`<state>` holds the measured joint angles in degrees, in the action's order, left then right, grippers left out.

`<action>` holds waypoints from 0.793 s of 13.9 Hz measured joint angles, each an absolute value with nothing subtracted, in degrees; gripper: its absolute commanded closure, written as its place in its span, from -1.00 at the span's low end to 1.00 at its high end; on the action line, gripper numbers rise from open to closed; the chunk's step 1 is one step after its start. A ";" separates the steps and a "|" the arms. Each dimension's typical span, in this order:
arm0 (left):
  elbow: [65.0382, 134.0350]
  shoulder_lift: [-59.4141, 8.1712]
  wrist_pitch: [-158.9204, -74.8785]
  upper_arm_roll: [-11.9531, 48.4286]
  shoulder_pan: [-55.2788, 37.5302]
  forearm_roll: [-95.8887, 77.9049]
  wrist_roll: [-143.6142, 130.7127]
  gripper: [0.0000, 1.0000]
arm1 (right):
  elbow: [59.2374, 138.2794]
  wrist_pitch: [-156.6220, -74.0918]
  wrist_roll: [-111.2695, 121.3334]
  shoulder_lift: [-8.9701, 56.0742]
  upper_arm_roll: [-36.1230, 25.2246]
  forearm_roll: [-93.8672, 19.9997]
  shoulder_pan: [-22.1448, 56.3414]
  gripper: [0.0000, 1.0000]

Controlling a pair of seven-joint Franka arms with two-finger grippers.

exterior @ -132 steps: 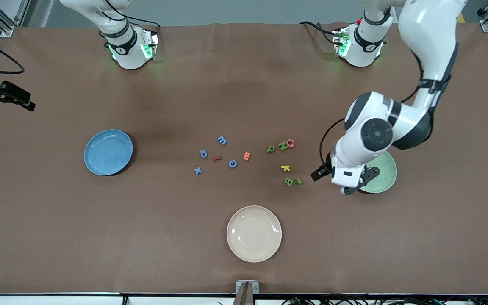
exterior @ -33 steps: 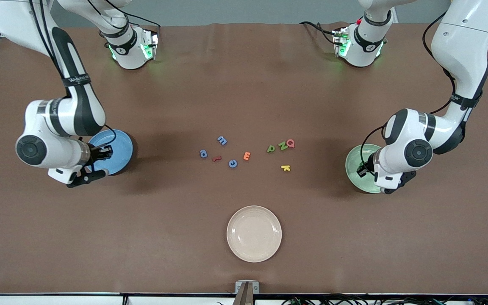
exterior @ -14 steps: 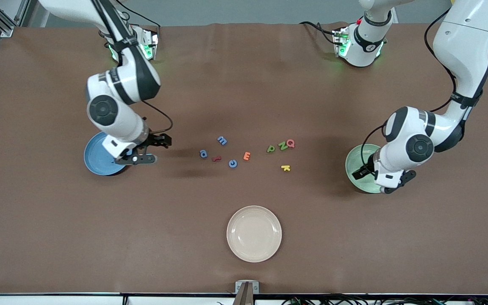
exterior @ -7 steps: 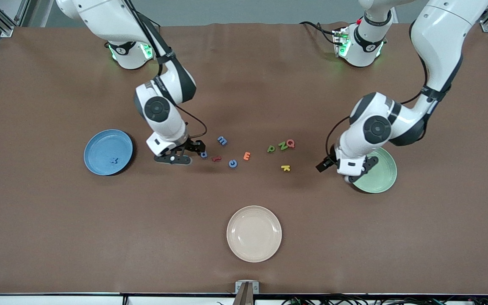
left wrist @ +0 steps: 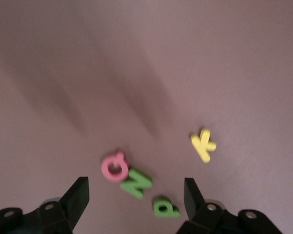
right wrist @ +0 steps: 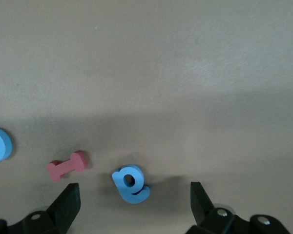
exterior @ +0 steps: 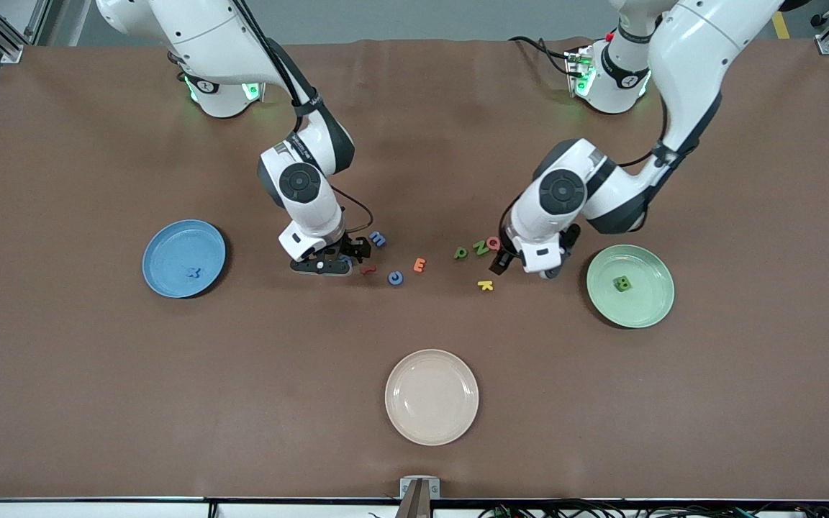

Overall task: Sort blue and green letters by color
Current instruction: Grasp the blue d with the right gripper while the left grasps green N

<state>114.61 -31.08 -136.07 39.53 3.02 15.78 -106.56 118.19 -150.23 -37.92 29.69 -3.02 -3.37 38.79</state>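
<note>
both grippers open | right gripper (right wrist: 132, 207) straddles blue a (right wrist: 131, 183); left gripper (left wrist: 134, 204) over green N (left wrist: 136, 182)

The tabletop (exterior: 98, 374) wears a matt brown cloth-like cover, faintly creased. The letters (right wrist: 131, 183) look like soft matt foam. The cream plate (exterior: 432, 397) shines smooth; arm shells (exterior: 202, 32) are glossy white plastic.

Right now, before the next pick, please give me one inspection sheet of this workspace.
Surface: brown table.
Job's things: blue x on blue plate; green B on green plate; blue a, blue m, blue c, green P, green N on table.
Clutter: red letter, orange E, pink Q, yellow k, cream plate.
Grippers: left end effector open over N and P; right end effector open over a.
Cables: along table's near edge.
Surroundings: grey floor, metal frame rails.
</note>
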 measured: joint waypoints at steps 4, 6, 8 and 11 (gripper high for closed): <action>115.39 -33.30 -137.68 39.46 -0.11 15.86 -118.17 -0.67 | 118.11 -151.10 -38.97 31.54 -3.28 -3.28 40.27 -0.60; 116.36 -33.85 -138.06 39.45 -0.73 18.08 -123.34 -0.62 | 117.74 -151.07 -39.05 31.48 -3.45 -3.28 40.49 -0.47; 116.99 -34.77 -139.61 39.44 -0.90 21.94 -130.07 -0.56 | 117.58 -151.01 -39.08 31.46 -3.46 -3.28 40.51 -0.35; 117.11 -36.38 -141.68 39.05 -0.89 26.04 -137.13 -0.53 | 117.43 -151.04 -39.09 31.46 -3.49 -3.28 40.53 -0.28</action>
<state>117.11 -36.38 -141.68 39.05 -0.89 26.04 -137.13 117.43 -151.04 -39.09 31.46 -3.49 -3.28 40.53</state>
